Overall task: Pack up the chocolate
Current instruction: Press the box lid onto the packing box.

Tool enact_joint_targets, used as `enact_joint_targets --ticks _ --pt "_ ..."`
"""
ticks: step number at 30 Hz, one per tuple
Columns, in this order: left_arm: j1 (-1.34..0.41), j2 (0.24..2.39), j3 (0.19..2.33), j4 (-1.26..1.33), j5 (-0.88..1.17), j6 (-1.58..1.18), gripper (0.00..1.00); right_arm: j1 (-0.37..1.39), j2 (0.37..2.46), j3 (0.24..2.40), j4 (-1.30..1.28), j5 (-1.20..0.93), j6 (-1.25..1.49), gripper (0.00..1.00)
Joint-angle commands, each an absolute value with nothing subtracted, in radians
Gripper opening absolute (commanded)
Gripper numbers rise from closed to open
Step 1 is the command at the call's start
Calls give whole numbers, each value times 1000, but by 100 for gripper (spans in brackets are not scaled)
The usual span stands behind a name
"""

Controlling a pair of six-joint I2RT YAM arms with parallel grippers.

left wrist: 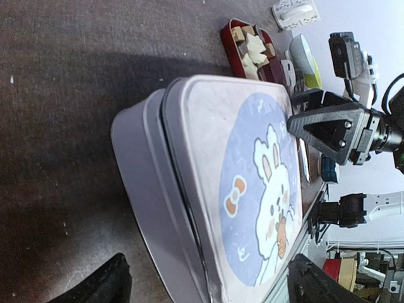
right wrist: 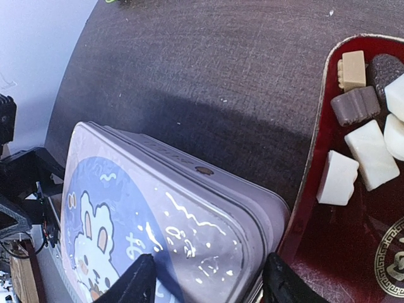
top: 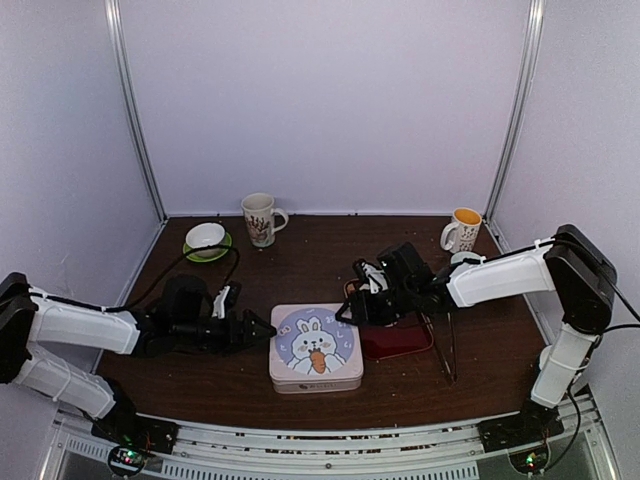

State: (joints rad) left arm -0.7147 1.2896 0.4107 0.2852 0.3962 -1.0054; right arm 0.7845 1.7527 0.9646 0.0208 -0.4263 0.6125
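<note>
The chocolate [right wrist: 358,136], small cream, tan and dark brown pieces, lies in a dark-red tray [right wrist: 315,240] just right of a closed grey tin [top: 315,350] with a rabbit on its lid. My left gripper [top: 266,331] is at the tin's left side. In the left wrist view it [left wrist: 205,273] stands open, its fingers wide apart just short of the tin [left wrist: 189,189]. My right gripper [top: 348,310] hovers open over the tin's far right corner [right wrist: 252,208]. One of its fingertips [right wrist: 144,278] is above the lid and the other is by the tray's edge. The chocolate [left wrist: 251,44] also shows beyond the tin.
Metal tongs [top: 446,345] lie right of the tray [top: 398,342]. At the back stand a patterned mug [top: 261,219], a mug with an orange inside [top: 463,230] and a white bowl on a green saucer [top: 206,240]. White walls enclose the brown table [top: 320,255].
</note>
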Motion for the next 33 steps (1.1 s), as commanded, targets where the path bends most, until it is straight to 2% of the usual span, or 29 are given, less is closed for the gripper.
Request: enact_joint_targets --ticks 1,9,19,29,33 --pt "-744 1251 382 264 425 -1035 89 782 1776 991 32 -439 599 57" --pt "-787 1209 364 242 420 -1069 90 783 1779 998 31 -443 598 57" --pt "-805 1305 357 320 489 -1093 65 786 1784 1003 28 -451 595 56" --pt "-813 1351 352 257 504 -1080 60 788 1787 1008 22 -453 591 55" --pt "-813 1371 377 147 491 -1032 59 788 1790 1014 19 -454 590 55"
